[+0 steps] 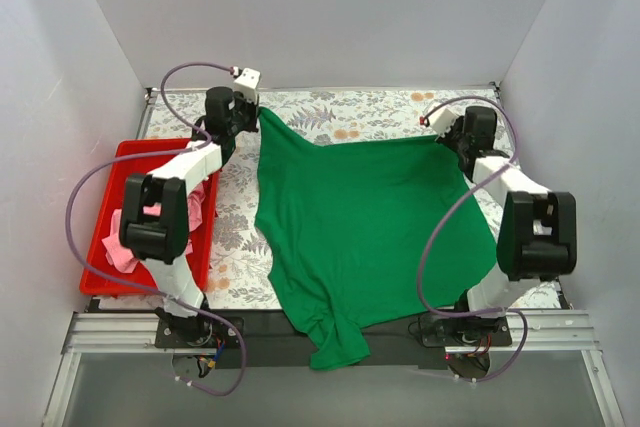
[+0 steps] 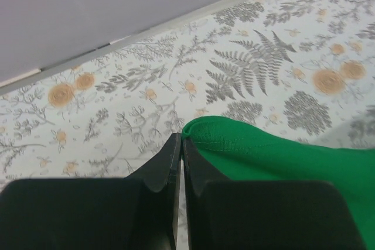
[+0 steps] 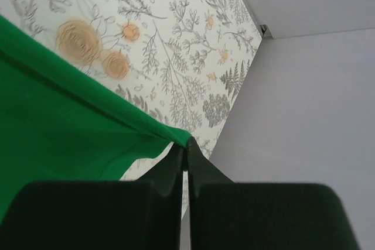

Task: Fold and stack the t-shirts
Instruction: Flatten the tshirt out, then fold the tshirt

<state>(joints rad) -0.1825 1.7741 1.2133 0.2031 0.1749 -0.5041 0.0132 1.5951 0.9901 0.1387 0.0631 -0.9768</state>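
Left gripper (image 2: 181,140) and right gripper (image 3: 186,144) each pinch a far corner of the green t-shirt (image 1: 360,217), spread on the table (image 1: 350,107). I'd pull evenly, keeping the hem taut. Pink t-shirt (image 1: 122,247) sits in the red tray (image 1: 115,172).

white and black arms (image 1: 185,160), purple cables (image 1: 68,212)

The green shirt (image 1: 370,227) is left plain. The pink shirt (image 1: 120,252) is pale. The tray (image 1: 112,187) is red. The tablecloth (image 1: 235,237) is printed with grey ferns and orange flowers on white.
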